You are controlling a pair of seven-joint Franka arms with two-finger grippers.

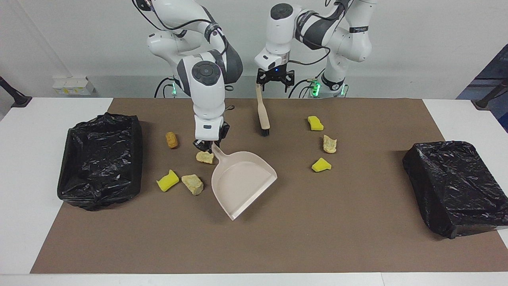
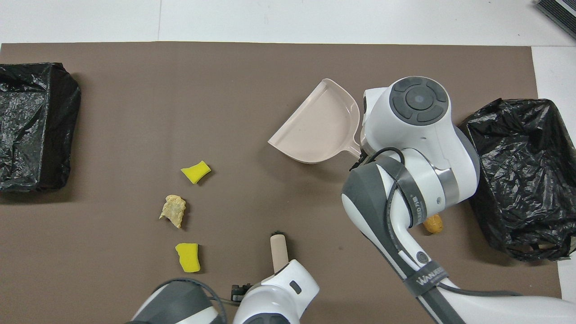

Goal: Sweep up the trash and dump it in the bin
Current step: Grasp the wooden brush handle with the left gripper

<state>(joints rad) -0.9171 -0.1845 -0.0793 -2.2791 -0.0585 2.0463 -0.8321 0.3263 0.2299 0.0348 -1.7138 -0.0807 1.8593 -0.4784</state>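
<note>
Beneath the right gripper, whose fingers were clamped on the dustpan handle, trash lay just beside the pan — positioning step. The left gripper, fingers spread, hung over the brush handle, which it must grasp next.

wall: white | table: white | mat: brown

Brown mat covers white desk. White box, possibly a power strip, sits by the wall near the robots.
</note>
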